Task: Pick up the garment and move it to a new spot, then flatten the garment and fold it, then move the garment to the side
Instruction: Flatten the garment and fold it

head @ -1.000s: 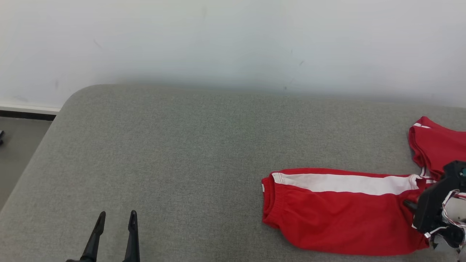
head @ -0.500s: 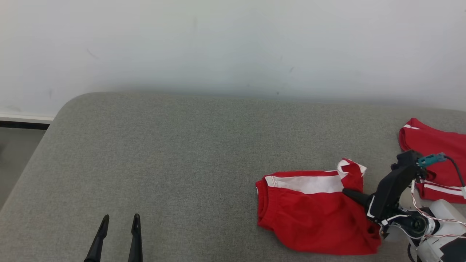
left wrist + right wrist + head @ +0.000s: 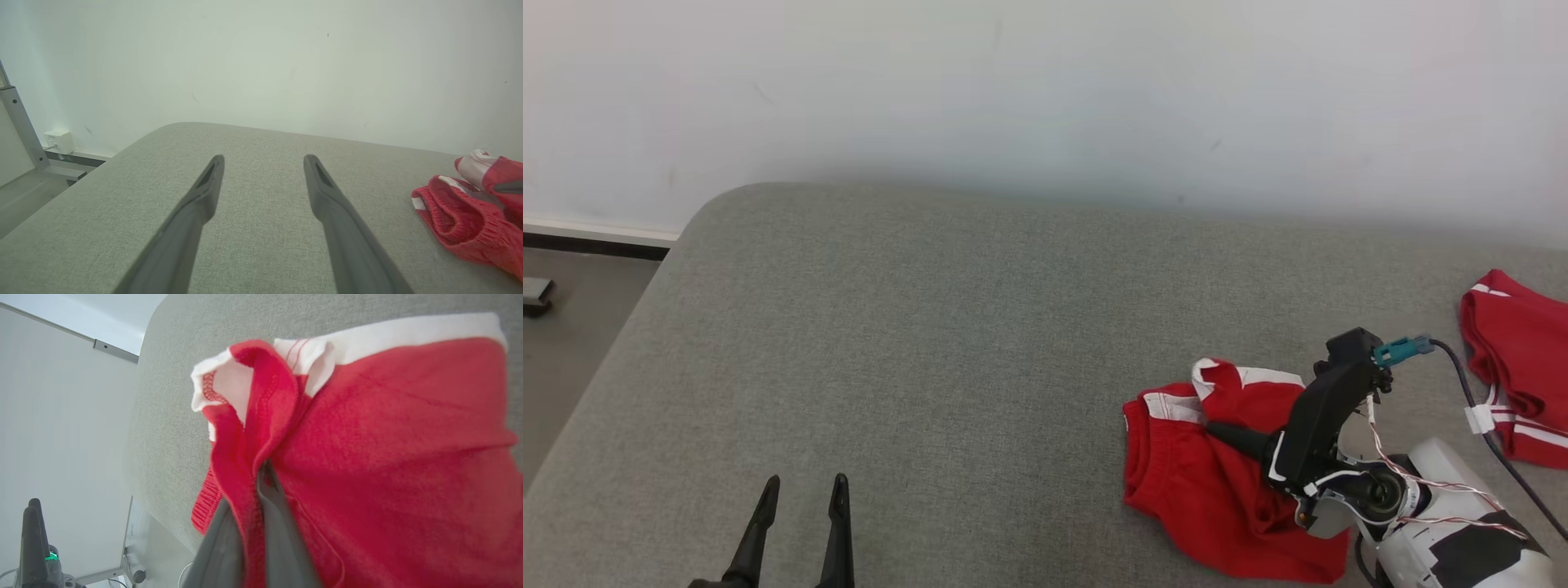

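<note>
Right claw is clamped tight on the shorts, with a fold of red cloth pinched between its two fingers; the right wrist view shows the cloth bunched up right at the tips. The pinched edge is lifted and doubled toward the waistband, and the white stripe is crumpled near the top. The rest of the shorts lies on the cushion, at lower right in the head view, close to the front edge.

Left claw is at lower left, fingers fully spread and holding nothing, above bare cushion and well apart from the shorts. In the left wrist view its fingers point at the wall, with the shorts off to the right side.

A second red piece sits at the far right edge of the cushion, apart from the shorts, with its white trim showing. A dark cable with a teal plug runs off the right wrist. The floor shows at left, past the rounded corner of the cushion.
</note>
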Controlling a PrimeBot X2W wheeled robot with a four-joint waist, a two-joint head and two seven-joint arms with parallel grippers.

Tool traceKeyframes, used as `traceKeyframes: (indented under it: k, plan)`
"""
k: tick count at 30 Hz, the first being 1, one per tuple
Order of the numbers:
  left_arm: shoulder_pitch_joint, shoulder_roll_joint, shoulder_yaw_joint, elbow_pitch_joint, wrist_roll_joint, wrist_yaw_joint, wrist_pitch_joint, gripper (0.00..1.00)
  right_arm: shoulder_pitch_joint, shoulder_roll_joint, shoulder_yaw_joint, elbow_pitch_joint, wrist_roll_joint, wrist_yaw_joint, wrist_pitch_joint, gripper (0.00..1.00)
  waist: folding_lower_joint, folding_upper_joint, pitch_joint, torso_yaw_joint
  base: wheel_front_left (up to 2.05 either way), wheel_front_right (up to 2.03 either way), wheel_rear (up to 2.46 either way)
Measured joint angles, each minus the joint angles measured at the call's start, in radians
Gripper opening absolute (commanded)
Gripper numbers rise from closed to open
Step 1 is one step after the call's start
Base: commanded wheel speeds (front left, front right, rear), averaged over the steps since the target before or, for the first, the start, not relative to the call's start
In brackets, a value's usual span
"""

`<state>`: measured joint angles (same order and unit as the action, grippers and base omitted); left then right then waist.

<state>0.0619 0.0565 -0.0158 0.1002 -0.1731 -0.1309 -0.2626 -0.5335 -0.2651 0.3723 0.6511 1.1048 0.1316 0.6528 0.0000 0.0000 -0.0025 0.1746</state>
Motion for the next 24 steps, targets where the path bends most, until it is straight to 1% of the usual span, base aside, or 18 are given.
traceKeyframes:
  k: [10, 13, 14, 15, 16, 21, 24]
  plan:
    - [-0.003, -0.002, -0.004, 0.008, -0.004, 0.0, 0.0, 1.0, 0.001, 0.087, -0.086, 0.013, -0.066, 0.0, 0.043, 0.0, 0.0, 0.0, 0.006, 0.016, 0.0, 0.0, 0.0]
    - [-0.007, -0.002, -0.007, 0.009, -0.005, 0.0, 0.0, 1.0, 0.003, 0.099, -0.097, 0.01, -0.112, 0.0, 0.052, 0.0, 0.0, 0.0, 0.01, 0.018, 0.0, 0.0, 0.0]
    - [-0.009, -0.002, -0.008, 0.011, -0.005, 0.0, 0.0, 1.0, 0.004, 0.101, -0.102, 0.007, -0.127, 0.0, 0.052, 0.1, 0.0, 0.0, 0.012, 0.019, 0.0, 0.0, 0.0]
    - [-0.013, -0.002, -0.009, 0.012, -0.005, 0.0, 0.0, 1.0, 0.006, 0.102, -0.106, 0.002, -0.14, 0.0, 0.05, 0.33, 0.0, 0.0, 0.013, 0.02, 0.0, 0.0, 0.0]
    - [-0.018, -0.003, -0.009, 0.014, -0.006, 0.0, 0.0, 1.0, 0.01, 0.105, -0.113, -0.01, -0.153, 0.0, 0.04, 1.0, 0.0001, 0.0, 0.013, 0.02, 0.0, 0.0, 0.0]
    - [-0.021, -0.004, -0.005, 0.019, -0.007, 0.0, 0.0, 1.0, 0.031, 0.102, -0.148, -0.09, -0.205, 0.0, -0.031, 1.0, 0.0, 0.0, 0.004, 0.014, 0.0, 0.0, 0.0]
    - [-0.016, -0.004, 0.006, 0.017, -0.007, 0.0, 0.0, 1.0, 0.051, 0.085, -0.174, -0.147, -0.229, 0.0, -0.084, 1.0, 0.0, 0.0, -0.003, 0.003, 0.0, 0.0, 0.0]
